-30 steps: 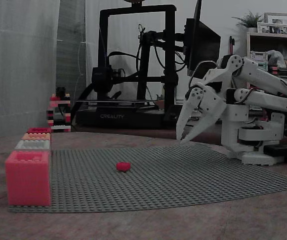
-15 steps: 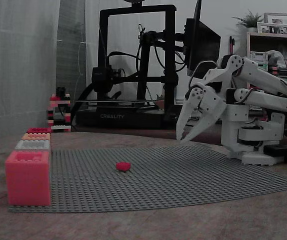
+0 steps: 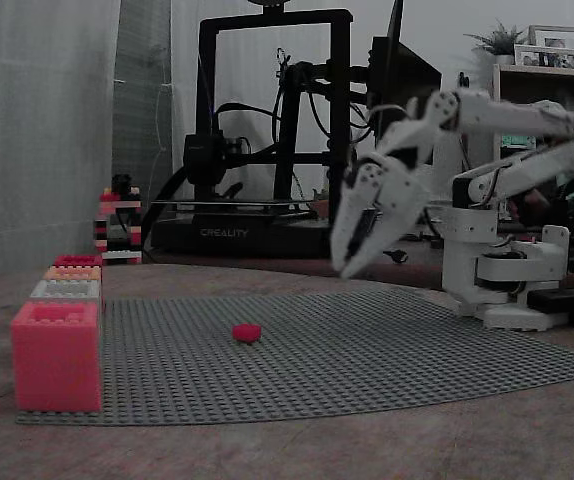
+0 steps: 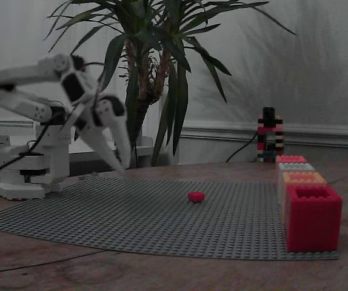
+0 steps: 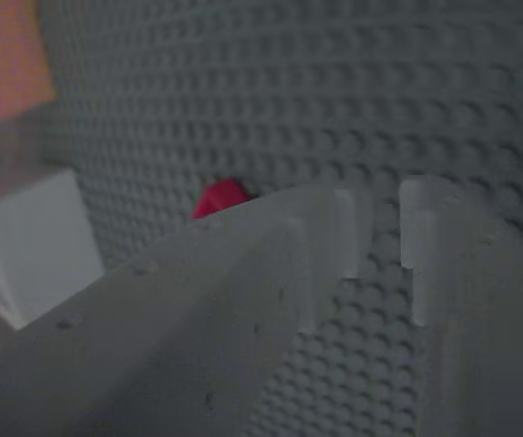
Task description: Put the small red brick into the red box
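White hand | fingers slightly parted, holding nothing | raised above small red brick

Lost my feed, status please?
Gripper empty, above grey studded mat. Small red brick lying loose on mat. Path clear.

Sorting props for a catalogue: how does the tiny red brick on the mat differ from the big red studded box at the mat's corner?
The tiny, low, roundish red brick is far smaller than the tall, square red studded box. The brick is a solid lump, while the box has a hollow top. The brick lies alone mid-mat, whereas the box ends a row of boxes at the edge of the grey studded mat. Both are red and rest on that mat.
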You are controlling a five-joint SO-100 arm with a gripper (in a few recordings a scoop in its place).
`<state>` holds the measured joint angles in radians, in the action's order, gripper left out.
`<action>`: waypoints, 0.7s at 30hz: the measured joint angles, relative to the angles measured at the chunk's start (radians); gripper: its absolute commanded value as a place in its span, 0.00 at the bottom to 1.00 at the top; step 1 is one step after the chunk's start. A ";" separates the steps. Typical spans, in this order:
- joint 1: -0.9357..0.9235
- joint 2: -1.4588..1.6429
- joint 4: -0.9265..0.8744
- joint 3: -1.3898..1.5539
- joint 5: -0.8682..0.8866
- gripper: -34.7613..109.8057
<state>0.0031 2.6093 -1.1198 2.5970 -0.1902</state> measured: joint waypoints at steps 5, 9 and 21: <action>0.000 -0.291 0.078 -0.160 -0.336 0.24; 0.005 -0.495 0.075 -0.311 -0.588 0.24; 0.132 -0.928 -0.109 -0.686 -0.716 0.30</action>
<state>0.1350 1.6812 -1.2287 1.9113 -0.9066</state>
